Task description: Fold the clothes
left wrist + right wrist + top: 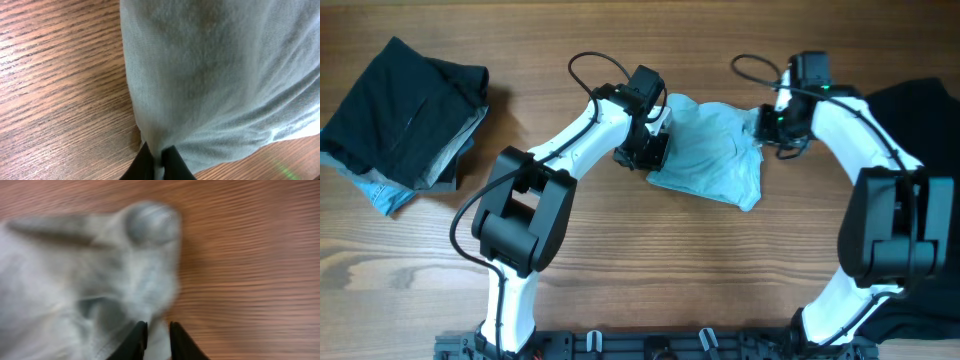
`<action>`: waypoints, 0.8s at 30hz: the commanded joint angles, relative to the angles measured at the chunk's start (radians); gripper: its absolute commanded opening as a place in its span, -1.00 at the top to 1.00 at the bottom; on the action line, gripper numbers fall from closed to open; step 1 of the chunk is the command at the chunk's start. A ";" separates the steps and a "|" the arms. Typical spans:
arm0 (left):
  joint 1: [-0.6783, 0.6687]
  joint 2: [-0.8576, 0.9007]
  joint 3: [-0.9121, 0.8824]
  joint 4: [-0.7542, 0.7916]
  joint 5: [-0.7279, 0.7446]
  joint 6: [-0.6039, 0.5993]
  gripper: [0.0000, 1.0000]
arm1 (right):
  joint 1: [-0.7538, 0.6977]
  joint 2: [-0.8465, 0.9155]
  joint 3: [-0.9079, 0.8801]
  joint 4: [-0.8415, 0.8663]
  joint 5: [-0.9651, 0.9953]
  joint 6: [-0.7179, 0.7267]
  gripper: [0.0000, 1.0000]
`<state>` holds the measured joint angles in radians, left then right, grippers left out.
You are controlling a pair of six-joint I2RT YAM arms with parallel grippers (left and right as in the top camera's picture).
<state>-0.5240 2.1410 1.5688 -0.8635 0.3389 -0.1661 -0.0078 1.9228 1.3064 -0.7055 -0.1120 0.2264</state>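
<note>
The pale light-blue T-shirt (715,150) lies bunched in the middle of the table between my two arms. My left gripper (653,150) is shut on its left edge; in the left wrist view the fabric (210,75) hangs from the pinching fingers (159,159). My right gripper (767,128) is opening at the shirt's right edge; in the right wrist view the cloth (100,280) is blurred at the fingers (157,335). A stack of folded black and dark garments with blue denim (405,120) sits at the far left.
A black garment (920,120) lies at the right edge, partly under my right arm. The wooden table (620,260) shows bare along the front.
</note>
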 commanded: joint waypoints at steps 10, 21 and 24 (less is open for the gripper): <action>0.077 -0.129 0.085 -0.095 0.201 0.001 -0.11 | -0.053 -0.031 0.009 -0.108 -0.470 -0.177 0.74; 0.022 -0.132 0.084 -0.053 0.141 -0.006 -0.20 | -0.014 -0.033 -0.126 0.033 -0.272 -0.090 0.13; 0.022 -0.130 0.084 -0.021 -0.097 -0.005 -0.75 | -0.014 -0.051 -0.126 0.033 -0.360 -0.132 -0.12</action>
<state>-0.5079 1.9953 1.6524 -0.9142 0.4610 -0.1738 -0.0231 1.9182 1.1805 -0.6754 -0.3416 0.1745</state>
